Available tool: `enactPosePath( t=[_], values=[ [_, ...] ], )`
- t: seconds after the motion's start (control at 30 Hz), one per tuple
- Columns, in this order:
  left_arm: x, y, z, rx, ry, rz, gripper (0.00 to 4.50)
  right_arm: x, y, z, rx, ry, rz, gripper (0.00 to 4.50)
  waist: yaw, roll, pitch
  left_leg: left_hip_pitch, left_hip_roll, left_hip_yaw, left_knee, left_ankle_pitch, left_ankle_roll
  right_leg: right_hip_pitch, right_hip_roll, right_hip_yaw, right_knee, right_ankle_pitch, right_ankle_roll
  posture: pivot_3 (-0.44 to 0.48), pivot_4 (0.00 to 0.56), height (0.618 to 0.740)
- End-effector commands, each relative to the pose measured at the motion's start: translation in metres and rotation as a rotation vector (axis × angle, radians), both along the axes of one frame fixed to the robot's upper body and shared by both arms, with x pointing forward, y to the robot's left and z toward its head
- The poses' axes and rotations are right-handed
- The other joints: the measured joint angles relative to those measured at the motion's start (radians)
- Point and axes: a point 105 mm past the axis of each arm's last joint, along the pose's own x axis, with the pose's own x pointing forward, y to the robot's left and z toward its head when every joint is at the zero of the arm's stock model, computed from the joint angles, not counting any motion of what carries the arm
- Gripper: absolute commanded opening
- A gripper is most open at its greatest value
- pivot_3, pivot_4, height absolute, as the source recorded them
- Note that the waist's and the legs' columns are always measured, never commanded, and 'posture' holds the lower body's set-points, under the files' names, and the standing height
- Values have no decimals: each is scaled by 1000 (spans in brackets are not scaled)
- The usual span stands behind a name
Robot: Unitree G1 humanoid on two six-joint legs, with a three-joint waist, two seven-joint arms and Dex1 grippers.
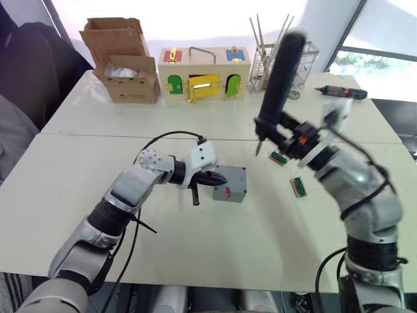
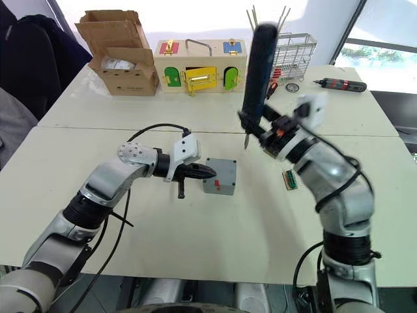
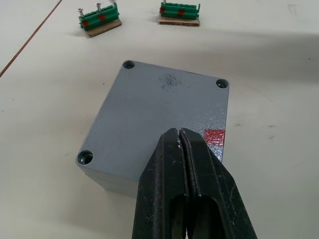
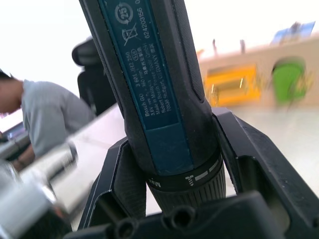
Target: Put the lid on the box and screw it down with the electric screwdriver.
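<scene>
right end effector [image 2: 266,134] clamped on the electric screwdriver [image 2: 257,75], held steeply upright, bit down | lidded box [image 2: 219,176] lies down-left of the bit | left end effector [image 3: 183,149] pinched closed, empty, touching the box

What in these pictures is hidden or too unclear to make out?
- Lid: its fourth corner hole, left wrist view, hidden behind the shut left end effector.
- Box interior: covered by the lid.
- Electric screwdriver: upper end blurred, left eye view.
- Person: blurred, cut by right wrist view's edge.

Electric screwdriver [image 1: 281,81] upright in right claw [image 1: 277,134] above table [image 1: 260,241]
</scene>
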Motion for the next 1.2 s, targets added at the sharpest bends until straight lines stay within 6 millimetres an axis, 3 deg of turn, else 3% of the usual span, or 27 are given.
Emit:
enactPosePath(
  t=[0.03,0.13,0.33,0.37,0.43,0.53,0.67,0.83,0.97,1.2],
  values=[
    [1,10,-11,1,52,49,0,-16,2,35,62,-81,65,1798,-2,0,0,0,0,0,0,0,1,0,0,0,0,0,0,0,150,735],
    [4,9,12,-116,41,72,0,-4,-10,46,173,-52,-2,1798,-3,0,1,-1,0,0,0,-1,2,-1,0,0,0,0,0,0,150,735],
    [14,6,64,-286,-72,119,0,10,-28,35,209,149,-60,1798,2,1,7,-7,0,0,1,3,-6,-6,-1,0,1,0,0,0,150,735],
    [12,6,71,-289,-90,109,0,12,-36,36,178,156,-88,1798,2,1,9,-7,-1,0,1,4,-6,-7,-1,0,0,0,0,0,150,735],
    [-5,5,81,-285,-114,12,0,21,-71,31,34,205,-269,1798,1,3,11,-10,-1,1,1,4,-5,-9,-1,1,0,0,0,0,150,735],
    [-25,3,77,-216,-105,-105,0,20,-107,25,-115,301,-376,1798,3,5,12,-13,-2,2,2,3,-5,-11,-2,1,-1,0,0,0,150,735],
    [-36,-3,67,-147,-125,-167,0,1,-115,14,-286,422,-285,1798,-7,8,14,-14,-1,3,1,3,-4,-12,-2,1,-2,0,0,0,150,735],
    [-47,-19,54,-108,-118,-209,0,-22,-178,-51,-387,876,-475,1798,-2,9,15,-13,1,3,3,0,2,-11,0,1,0,0,0,0,150,735],
    [-57,-24,47,-118,-83,-238,0,-45,-208,-88,-445,1112,-571,1798,5,10,16,-13,-1,4,4,0,4,-10,-1,2,-1,1,0,0,150,735],
    [-62,-26,40,-134,-82,-231,0,-44,-203,-104,-339,1196,-507,1798,-7,14,16,-11,0,6,3,1,2,-12,0,4,1,1,0,0,150,735]
  ],
)
